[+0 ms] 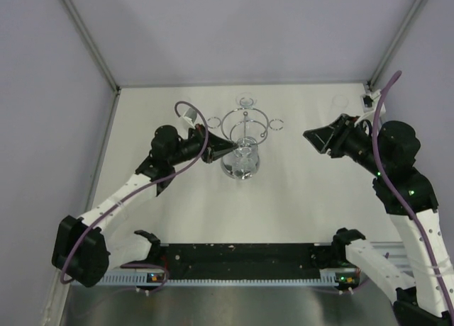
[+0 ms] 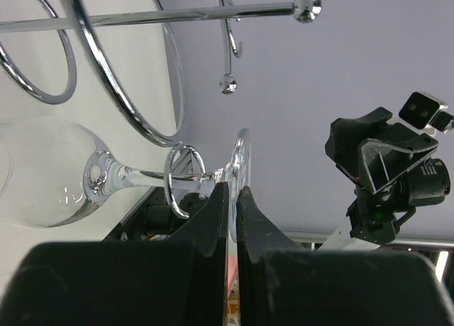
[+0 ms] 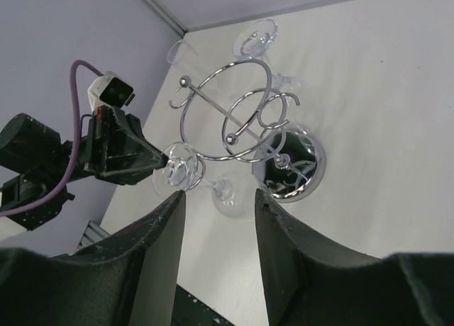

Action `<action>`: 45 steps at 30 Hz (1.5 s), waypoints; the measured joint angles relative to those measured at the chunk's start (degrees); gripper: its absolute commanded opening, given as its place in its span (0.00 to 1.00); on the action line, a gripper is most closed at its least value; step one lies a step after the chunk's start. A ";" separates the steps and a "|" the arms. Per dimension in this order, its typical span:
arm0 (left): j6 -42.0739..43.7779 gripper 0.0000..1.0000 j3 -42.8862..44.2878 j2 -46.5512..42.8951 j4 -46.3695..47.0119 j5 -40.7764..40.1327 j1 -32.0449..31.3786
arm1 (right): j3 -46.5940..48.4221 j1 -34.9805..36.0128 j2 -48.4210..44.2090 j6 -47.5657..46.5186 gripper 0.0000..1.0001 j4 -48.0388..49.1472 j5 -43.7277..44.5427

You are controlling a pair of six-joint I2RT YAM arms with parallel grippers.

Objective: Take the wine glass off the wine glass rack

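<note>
The chrome wine glass rack [image 1: 245, 125] stands mid-table, its rings [image 3: 225, 113] above a round mirrored base [image 3: 294, 171]. A clear wine glass [image 1: 242, 163] hangs tilted from it, its stem through a small wire loop [image 2: 186, 182], its bowl [image 2: 42, 173] below its foot [image 2: 242, 159]. My left gripper [image 1: 227, 147] is shut on the rim of that foot [image 3: 177, 166], also seen in its own wrist view [image 2: 233, 193]. My right gripper [image 1: 312, 136] is open and empty, right of the rack and apart from it [image 3: 218, 196].
Another clear glass [image 1: 246, 99] sits at the rack's far side, also in the right wrist view [image 3: 257, 35]. Grey walls close in the white table [image 1: 177, 212] at the back and both sides. A black rail [image 1: 241, 255] runs along the near edge.
</note>
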 measured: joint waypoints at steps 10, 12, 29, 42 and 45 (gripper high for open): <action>3.80 0.00 1.18 -7.58 -8.31 -0.66 -0.68 | -0.02 0.00 -0.04 0.46 0.44 -0.02 -0.76; 4.22 0.00 1.16 -8.87 -9.62 -0.68 -0.68 | 0.00 0.00 -0.07 0.68 0.44 0.00 -1.03; 8.31 0.00 -0.76 -21.64 -12.15 1.75 -2.93 | -3.85 4.15 1.01 6.34 0.48 1.53 -15.17; 21.18 0.00 0.57 -34.18 -23.12 5.70 -3.30 | -18.84 18.08 -5.60 31.01 0.62 13.57 -14.67; 24.87 0.00 0.66 -35.56 -24.63 5.95 -3.30 | -22.05 23.30 -5.05 36.11 0.62 17.84 -11.78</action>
